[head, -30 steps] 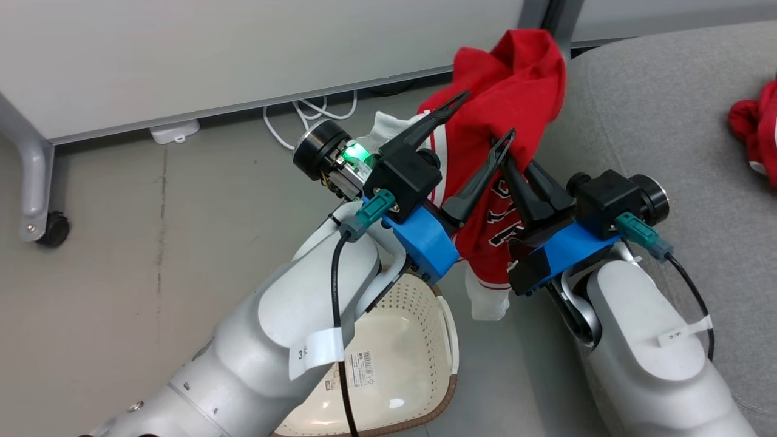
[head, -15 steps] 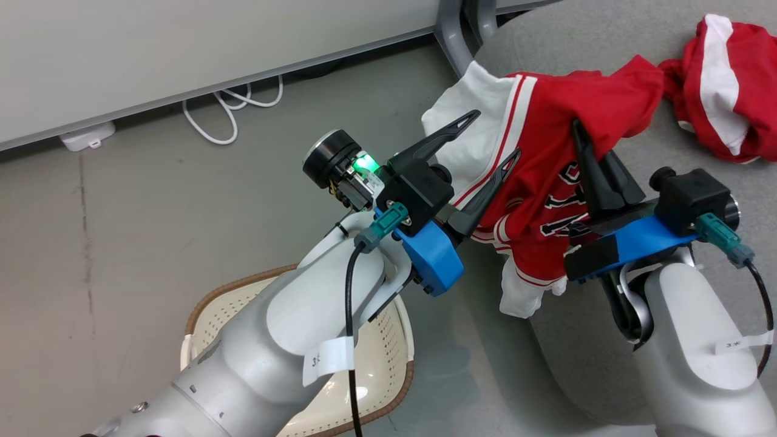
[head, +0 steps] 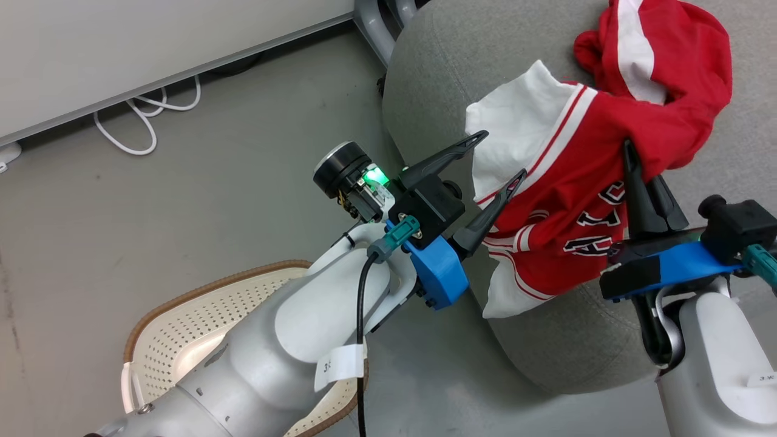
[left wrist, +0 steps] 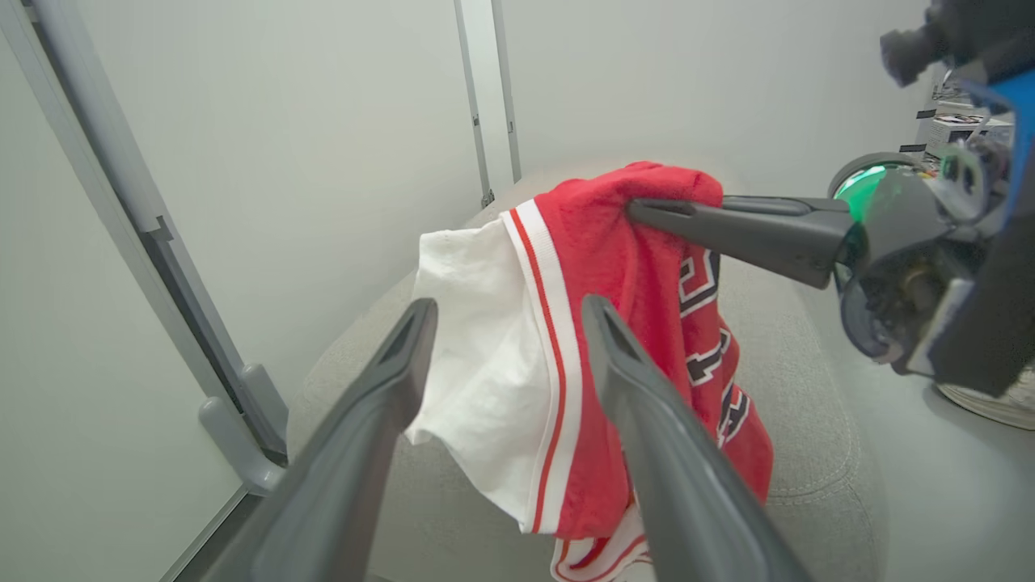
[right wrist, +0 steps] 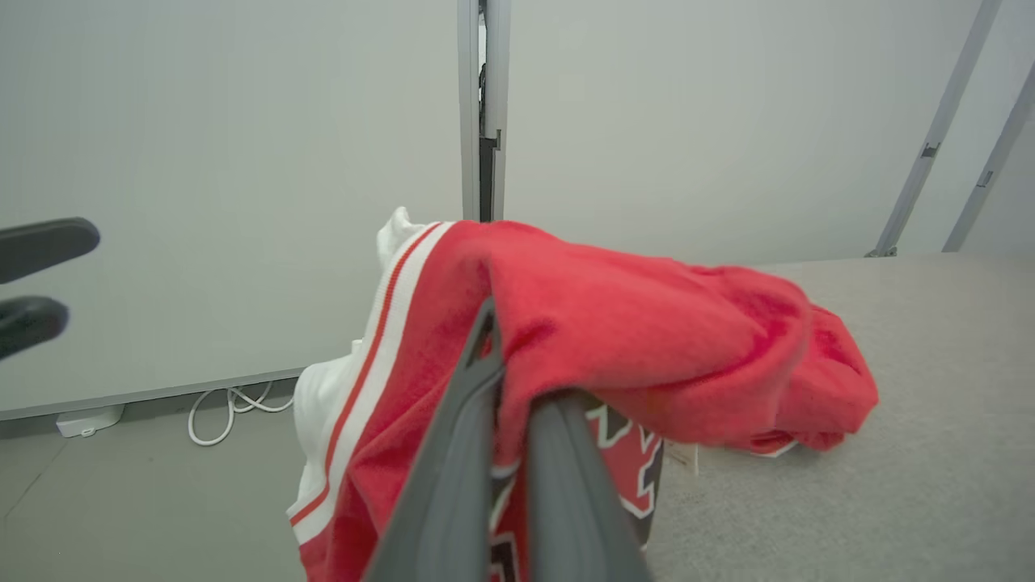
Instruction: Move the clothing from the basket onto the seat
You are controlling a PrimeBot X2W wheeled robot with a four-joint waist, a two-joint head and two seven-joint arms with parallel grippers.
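Right hand (head: 628, 149) is pinched shut on the red jersey (head: 564, 200), which hangs from it over the seat (head: 437, 73) edge. Left hand (head: 502, 155) is spread wide with nothing in it, just beside the jersey's white trim. Striped top (head: 668, 54) is lying on the seat right behind. Basket (head: 200, 315) is on the floor (head: 182, 200) near the seat.
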